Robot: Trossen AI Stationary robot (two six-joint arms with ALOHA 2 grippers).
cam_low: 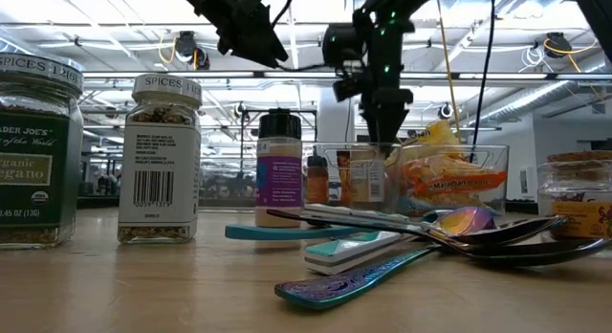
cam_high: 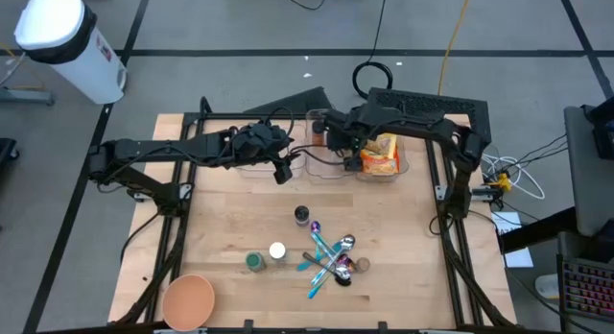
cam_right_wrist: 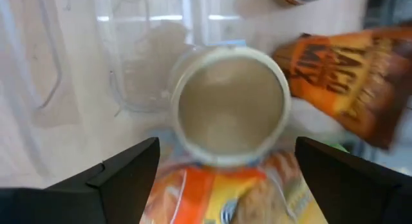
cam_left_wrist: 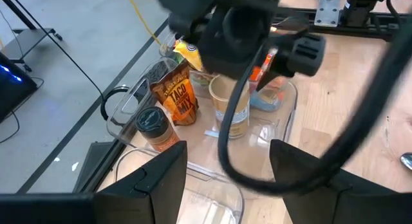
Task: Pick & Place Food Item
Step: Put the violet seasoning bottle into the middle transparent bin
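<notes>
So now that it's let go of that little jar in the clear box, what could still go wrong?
The jar stands among soft packets, the taco mix pouch beside it, so it might tip over. The right gripper hangs just above it with fingers open; lifting off crooked could clip the lid. The left gripper hovers close, so the arms might bump.

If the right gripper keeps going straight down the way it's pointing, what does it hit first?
Most likely the pale lid of the jar standing in the clear bin: it sits centred between the open right gripper's fingers, though how far off is unclear.

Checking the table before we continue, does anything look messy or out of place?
Only the spoons: they lie crossed in a loose heap near the table's front, overlapping each other. Nothing looks spilled or broken.
</notes>
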